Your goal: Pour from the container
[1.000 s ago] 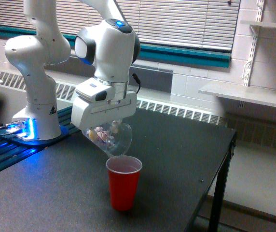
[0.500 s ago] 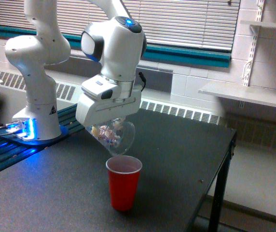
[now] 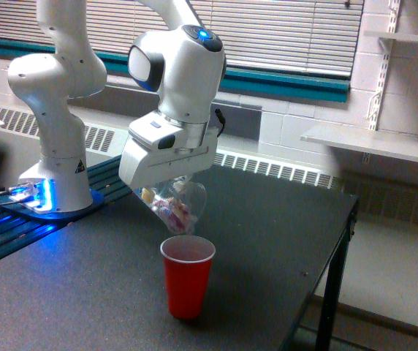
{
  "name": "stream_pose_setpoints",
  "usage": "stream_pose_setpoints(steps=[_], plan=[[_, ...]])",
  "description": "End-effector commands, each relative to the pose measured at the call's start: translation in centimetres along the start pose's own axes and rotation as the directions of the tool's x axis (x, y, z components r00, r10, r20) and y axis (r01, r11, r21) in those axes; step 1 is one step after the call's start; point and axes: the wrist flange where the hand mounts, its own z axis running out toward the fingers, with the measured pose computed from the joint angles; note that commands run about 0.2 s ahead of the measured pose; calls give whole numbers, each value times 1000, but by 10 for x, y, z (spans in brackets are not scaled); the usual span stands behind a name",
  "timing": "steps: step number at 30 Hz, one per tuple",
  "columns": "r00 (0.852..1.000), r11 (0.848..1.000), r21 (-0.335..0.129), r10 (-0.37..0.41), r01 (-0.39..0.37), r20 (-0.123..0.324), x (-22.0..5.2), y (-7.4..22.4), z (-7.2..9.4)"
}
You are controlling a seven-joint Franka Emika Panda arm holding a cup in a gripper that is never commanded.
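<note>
Arm (image 3: 176,66) bent over table, tool (image 3: 166,186) gripping tilted container (image 3: 177,208) above red cup (image 3: 188,275).

clear container (image 3: 178,208) — pinkish bits, red cup (image 3: 187,276)

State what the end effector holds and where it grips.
The end effector holds the clear container, tilted over the red cup; the exact grip spot is hidden.

No readable text, brand or number shows anywhere in the exterior view. The only sign is a small black triangular warning symbol (image 3: 80,166) on the white base of the robot arm (image 3: 55,157), too small to make out its content. The red cup (image 3: 188,276), the clear container (image 3: 178,208) and the gripper (image 3: 166,191) bear no visible lettering.
</note>
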Motion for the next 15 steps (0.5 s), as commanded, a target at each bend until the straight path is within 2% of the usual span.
stream_pose_setpoints(steps=[1,15], plan=[[1000,1000,-9,14,-14,4,0,-1,-2],[1000,1000,-6,19,-19,12,-5,1,-1]])
